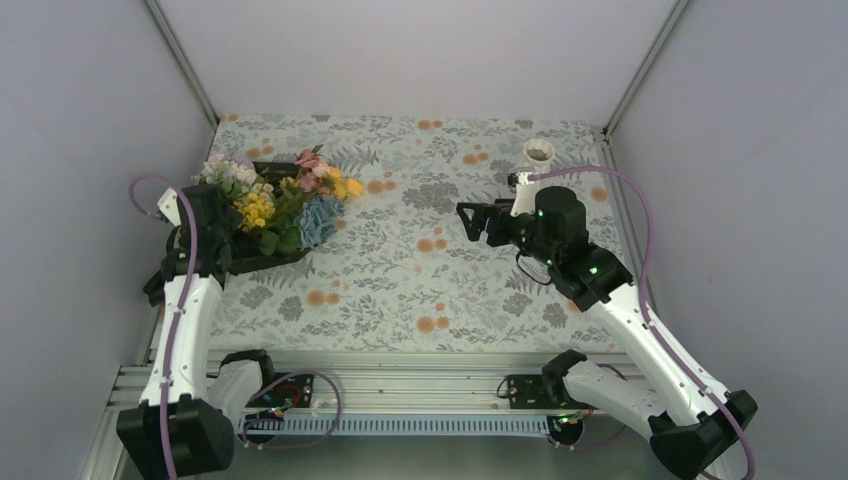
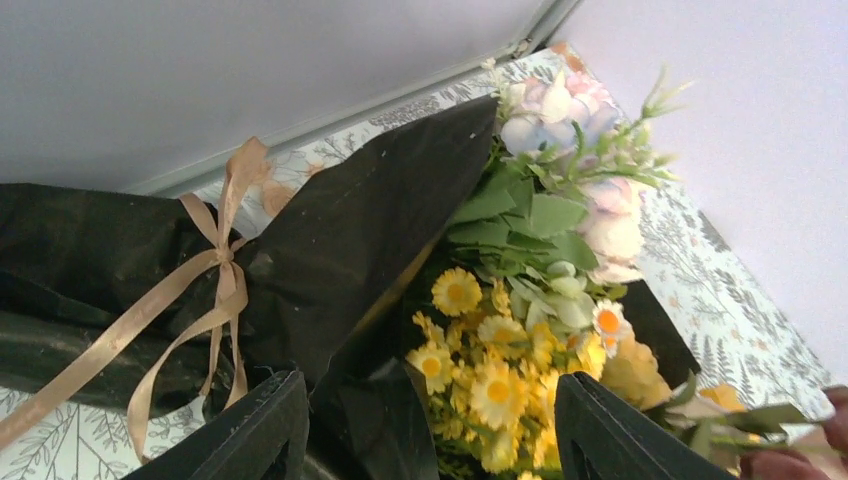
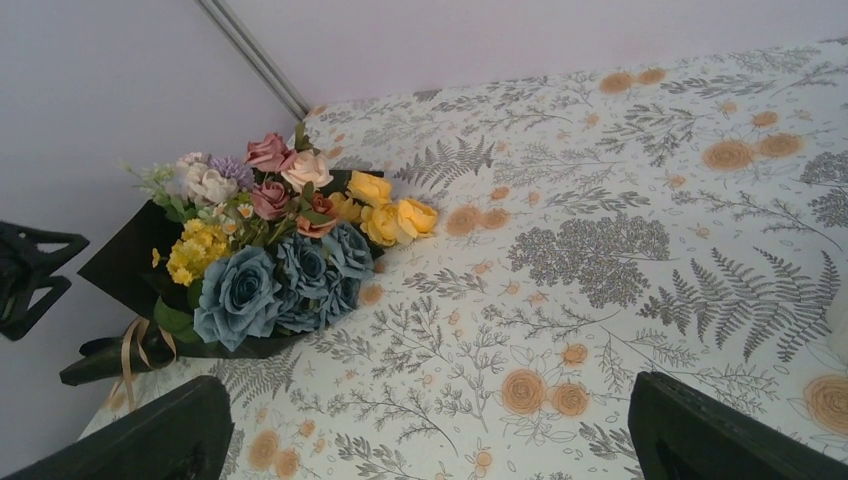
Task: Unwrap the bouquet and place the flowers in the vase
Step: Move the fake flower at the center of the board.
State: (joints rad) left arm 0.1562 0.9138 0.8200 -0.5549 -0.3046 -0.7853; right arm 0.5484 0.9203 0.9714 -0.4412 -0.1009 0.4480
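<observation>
Unwrapping looks barely begun: the bouquet (image 1: pixel 275 215) lies tied at the counter's (image 1: pixel 420 290) far left, the left pincer (image 2: pixel 428 392) apart above its black wrap (image 2: pixel 340 250), the right pincer (image 1: pixel 470 222) apart and empty near the far-right vase (image 1: pixel 537 160), so next probably comes loosening the ribbon (image 2: pixel 225 280).

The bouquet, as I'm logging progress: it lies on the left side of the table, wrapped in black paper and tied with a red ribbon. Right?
No. The ribbon is beige, not red; the left wrist view shows it. Otherwise right: the bouquet lies on the left side of the table, wrapped in black paper.
</observation>
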